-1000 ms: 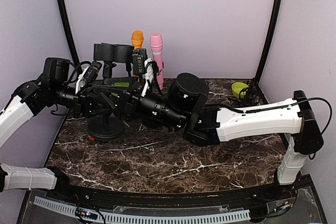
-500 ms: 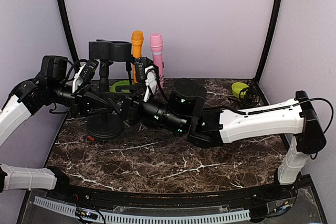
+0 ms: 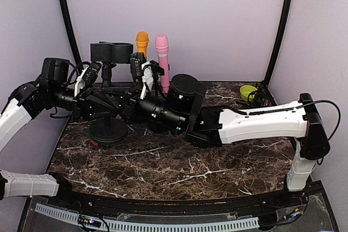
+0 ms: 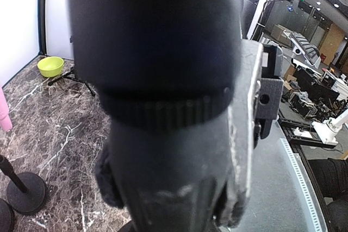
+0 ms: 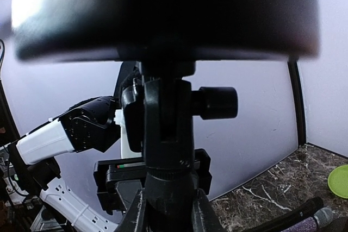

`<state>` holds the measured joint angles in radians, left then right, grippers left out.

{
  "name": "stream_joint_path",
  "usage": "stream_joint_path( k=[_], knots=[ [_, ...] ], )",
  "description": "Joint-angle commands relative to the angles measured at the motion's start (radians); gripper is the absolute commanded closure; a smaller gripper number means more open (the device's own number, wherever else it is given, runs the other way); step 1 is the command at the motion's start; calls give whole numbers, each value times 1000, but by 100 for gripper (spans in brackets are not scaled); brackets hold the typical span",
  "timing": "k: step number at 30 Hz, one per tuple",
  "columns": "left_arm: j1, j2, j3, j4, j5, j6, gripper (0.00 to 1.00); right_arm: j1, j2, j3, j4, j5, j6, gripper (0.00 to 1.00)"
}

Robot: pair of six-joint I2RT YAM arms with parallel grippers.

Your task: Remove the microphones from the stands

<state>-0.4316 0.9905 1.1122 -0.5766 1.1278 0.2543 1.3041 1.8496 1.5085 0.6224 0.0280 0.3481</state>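
Observation:
A black stand (image 3: 109, 131) with a round base rises at the left of the table. The black microphone (image 3: 111, 51) lies crosswise in the clip on its top. From below, in the right wrist view, the microphone (image 5: 163, 14) is a blurred dark bar above the stand's swivel joint (image 5: 166, 112). My right gripper (image 3: 120, 104) (image 5: 168, 210) is shut on the stand's pole just under that joint. From the opposite side, my left gripper (image 3: 100, 101) (image 4: 174, 199) is shut on the same pole (image 4: 163, 80), which fills its view.
An orange microphone (image 3: 142, 42) and a pink microphone (image 3: 162, 52) stand upright at the back wall behind the arms. A green bowl (image 3: 248, 92) with a small tripod sits at the back right. Purple walls close in the left, back and right.
My right gripper's fingers have shut on the stand's pole, and the right arm has shifted slightly left. The microphone end of the stand has moved a little left. The left gripper stays shut.

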Motion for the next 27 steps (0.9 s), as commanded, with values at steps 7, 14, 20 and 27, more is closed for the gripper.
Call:
stream_joint_path(
  k=[7, 14, 20, 27],
  knots=[
    [-7, -19, 38, -35, -186, 51, 1, -61, -106, -191, 9, 192, -112, 99],
    [10, 45, 81, -206, -235, 134, 1, -166, -342, -578, 117, 462, -219, 100],
    [26, 32, 75, -198, -258, 151, 1, -330, -440, -805, 231, 540, -258, 100],
    [26, 54, 77, -199, -265, 162, 1, -504, -305, -780, 362, 588, -347, 100]
  ],
)
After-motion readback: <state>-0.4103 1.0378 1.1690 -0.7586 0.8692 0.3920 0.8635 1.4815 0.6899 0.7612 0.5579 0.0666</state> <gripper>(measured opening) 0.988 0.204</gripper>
